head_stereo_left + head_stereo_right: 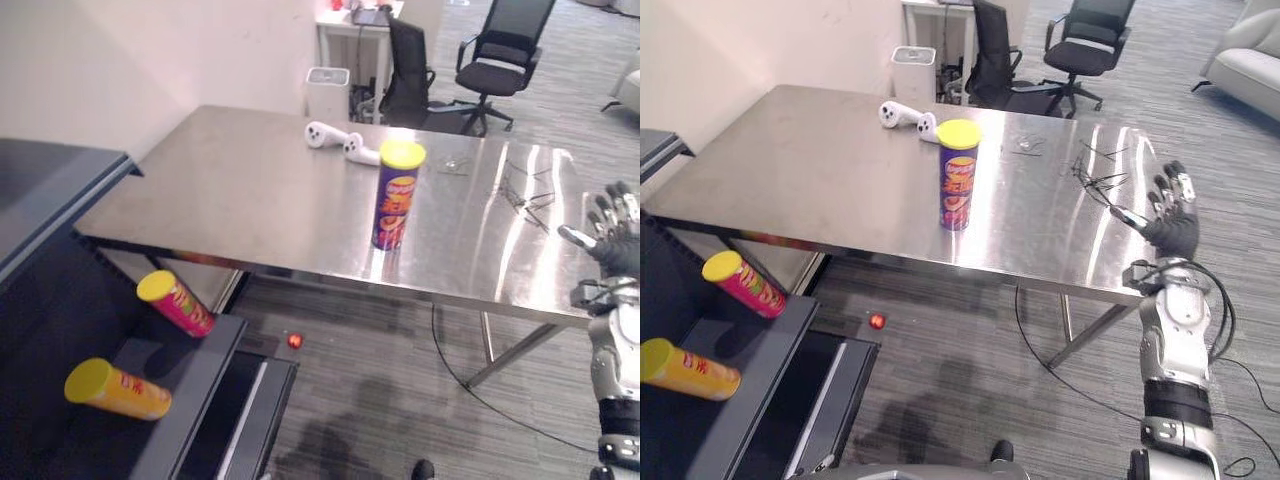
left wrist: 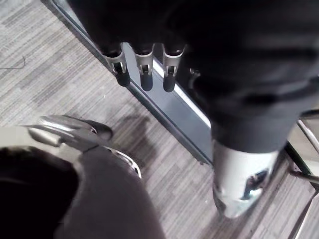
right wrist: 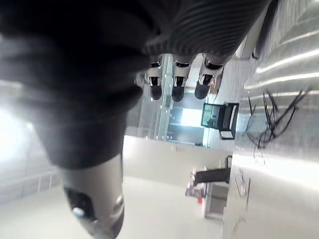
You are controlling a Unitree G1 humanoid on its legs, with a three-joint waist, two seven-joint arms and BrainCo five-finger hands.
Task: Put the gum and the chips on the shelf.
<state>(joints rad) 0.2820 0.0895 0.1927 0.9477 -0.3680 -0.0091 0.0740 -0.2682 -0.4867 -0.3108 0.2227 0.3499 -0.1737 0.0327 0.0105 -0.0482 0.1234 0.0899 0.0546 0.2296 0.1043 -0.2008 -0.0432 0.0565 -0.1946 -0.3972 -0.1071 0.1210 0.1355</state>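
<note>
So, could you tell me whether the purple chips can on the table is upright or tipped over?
Upright. The purple chips can stands on its base on the steel table, its yellow lid on top.

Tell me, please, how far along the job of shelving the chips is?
Done: a pink chips can and a yellow chips can stand on the dark shelf. In hand: nothing; the right hand is open by the edge of the table, the left hand open above the floor. Left: the purple chips can, standing upright on the table.
</note>
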